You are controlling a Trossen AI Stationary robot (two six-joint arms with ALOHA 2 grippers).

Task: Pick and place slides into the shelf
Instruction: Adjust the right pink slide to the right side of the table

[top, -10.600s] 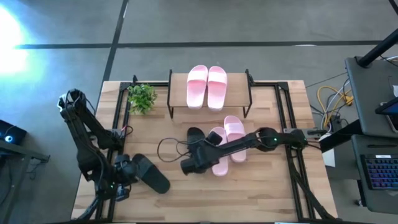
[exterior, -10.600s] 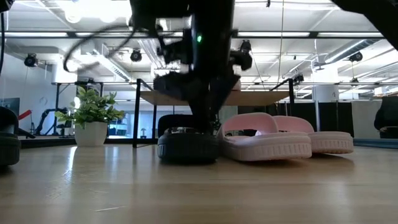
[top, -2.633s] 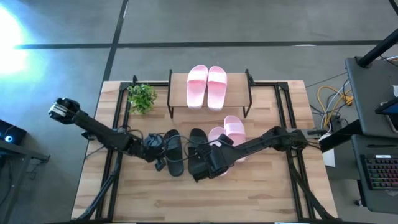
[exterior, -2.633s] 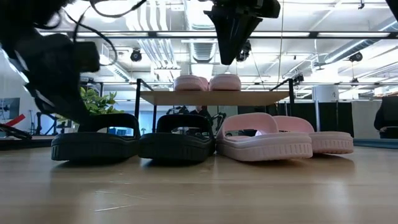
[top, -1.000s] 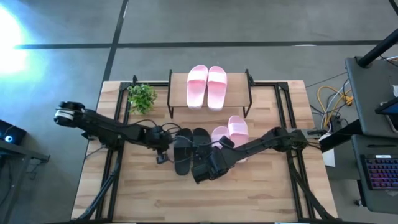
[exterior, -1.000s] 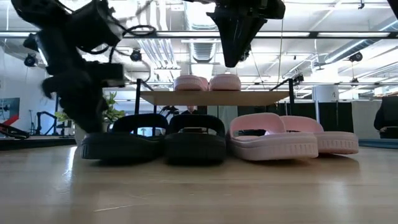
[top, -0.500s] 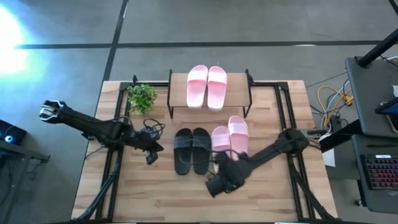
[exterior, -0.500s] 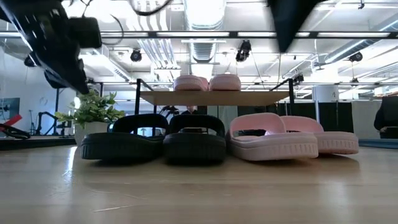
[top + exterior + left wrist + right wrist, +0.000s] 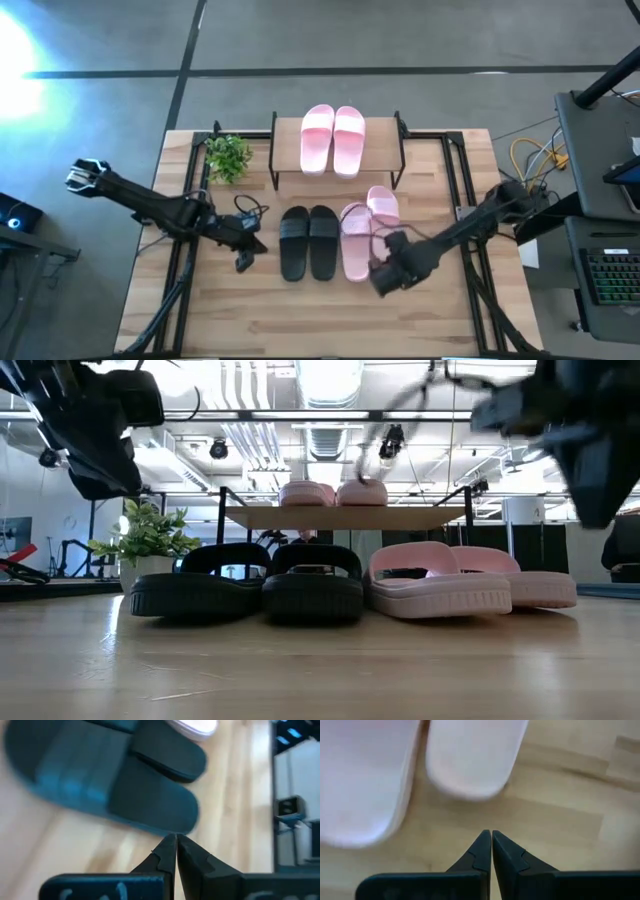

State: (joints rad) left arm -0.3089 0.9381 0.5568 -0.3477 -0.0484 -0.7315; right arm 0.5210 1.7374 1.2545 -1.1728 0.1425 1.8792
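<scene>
Two pink slides [image 9: 333, 140] lie on their soles on the top board of the shelf [image 9: 385, 150]. On the table in front of it, two black slides [image 9: 308, 242] sit side by side on their soles. To their right are a pink slide [image 9: 355, 240] and another pink slide [image 9: 382, 207] set a little farther back. My left gripper [image 9: 243, 263] is shut, left of the black slides and raised above the table [image 9: 105, 485]. My right gripper [image 9: 378, 288] is shut, near and right of the pink slides, also raised.
A small potted plant [image 9: 228, 157] stands at the shelf's left. Black frame rails [image 9: 455, 200] run along both sides of the table. Bare wood lies along the table's near edge [image 9: 320, 320]. A desk with a keyboard [image 9: 610, 275] stands off the table's right side.
My left gripper has come off the left black slide, risen and drawn back toward the table's left edge. My right gripper has swung from above the black slides toward the right and near edge, past the pink slides. All four slides on the table now stand in a row.
</scene>
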